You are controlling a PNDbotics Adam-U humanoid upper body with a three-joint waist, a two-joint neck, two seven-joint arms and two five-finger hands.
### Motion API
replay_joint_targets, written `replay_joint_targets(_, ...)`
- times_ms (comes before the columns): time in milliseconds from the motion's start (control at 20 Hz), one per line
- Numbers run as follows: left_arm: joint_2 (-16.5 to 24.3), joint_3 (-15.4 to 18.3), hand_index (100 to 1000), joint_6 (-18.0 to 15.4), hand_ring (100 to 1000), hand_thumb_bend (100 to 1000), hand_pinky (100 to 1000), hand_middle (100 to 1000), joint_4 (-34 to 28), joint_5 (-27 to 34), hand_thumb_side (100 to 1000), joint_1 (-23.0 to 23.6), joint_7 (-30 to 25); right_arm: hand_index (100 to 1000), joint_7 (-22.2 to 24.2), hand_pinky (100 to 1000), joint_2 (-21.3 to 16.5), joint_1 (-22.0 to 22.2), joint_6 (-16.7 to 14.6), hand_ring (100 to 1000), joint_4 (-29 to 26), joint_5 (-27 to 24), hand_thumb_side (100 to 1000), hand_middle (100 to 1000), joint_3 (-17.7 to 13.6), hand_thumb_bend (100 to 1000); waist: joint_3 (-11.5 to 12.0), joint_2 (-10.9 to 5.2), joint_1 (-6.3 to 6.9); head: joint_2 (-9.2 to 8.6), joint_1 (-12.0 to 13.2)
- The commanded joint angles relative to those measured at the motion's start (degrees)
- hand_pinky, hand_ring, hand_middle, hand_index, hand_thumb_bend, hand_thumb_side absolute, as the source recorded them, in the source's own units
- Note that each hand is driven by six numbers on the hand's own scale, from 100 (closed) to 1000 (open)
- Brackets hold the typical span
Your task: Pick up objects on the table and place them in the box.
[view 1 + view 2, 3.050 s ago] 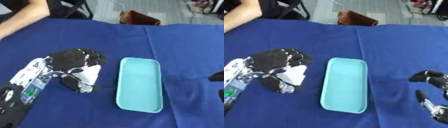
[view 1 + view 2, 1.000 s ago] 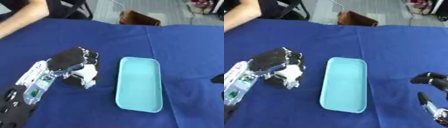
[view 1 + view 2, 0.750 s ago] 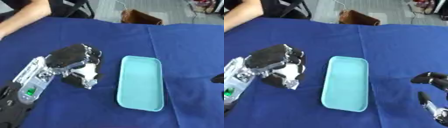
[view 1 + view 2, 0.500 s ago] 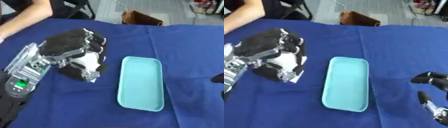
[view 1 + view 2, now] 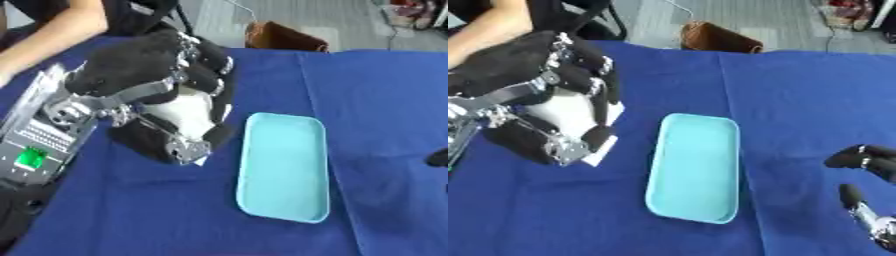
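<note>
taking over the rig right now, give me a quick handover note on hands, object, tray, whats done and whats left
Left hand: fingers and thumb curled round a white flat-sided object, held above the blue cloth-covered table, left of the box.
Right hand: idle at the lower right edge, fingers relaxed, holding nothing.
Box: the light blue shallow rectangular tray sits at the table's centre with nothing in it.
Done: object picked up.
Left: carry it over the tray, probably rightward, and release it inside. No other loose objects show on the cloth.

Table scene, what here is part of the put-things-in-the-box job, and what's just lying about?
Part of the job:
- white object, held in the left hand
- light blue box, nothing in it
- right hand, idle at lower right

Lying about:
- brown bag beyond the table's far edge
</note>
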Motion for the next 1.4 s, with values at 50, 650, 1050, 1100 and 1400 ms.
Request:
replay_joint_targets(50,-0.20,-0.17,100,-0.16,100,100,100,100,-0.26,0.69,100,-1.78,-0.61,811,0.33,700,-0.87,-0.52,-0.08,712,-0.56,-0.34,836,711,-0.06,100,-0.43,-1.13,0.03,-0.58,0.85)
replay_joint_targets(650,-5.62,-4.75,100,-4.47,100,100,100,100,12.56,-5.72,100,-8.82,-2.55,810,2.99,697,-0.16,-3.59,-1.00,710,-1.01,-2.23,844,709,2.42,100,-5.48,0.87,0.63,-2.48,3.94)
replay_joint_targets(1050,-7.71,-5.99,100,-6.81,100,100,100,100,17.64,-9.16,104,-9.02,-1.33,810,3.46,696,0.14,-4.02,-1.00,709,-1.15,-2.66,845,709,2.54,100,-6.27,1.40,0.56,-2.47,3.89)
replay_joint_targets(1100,-7.89,-6.13,100,-6.99,100,100,100,100,17.91,-9.35,105,-8.98,-1.27,810,3.47,696,0.17,-4.01,-0.99,709,-1.15,-2.66,845,709,2.52,100,-6.25,1.42,0.54,-2.41,3.83)
replay_joint_targets(1400,-9.23,-6.86,183,-7.49,100,100,100,100,17.86,-8.91,107,-8.85,0.18,810,3.66,695,0.33,-3.97,-0.96,708,-1.00,-2.61,846,709,2.59,100,-6.15,1.46,0.55,-2.16,3.59)
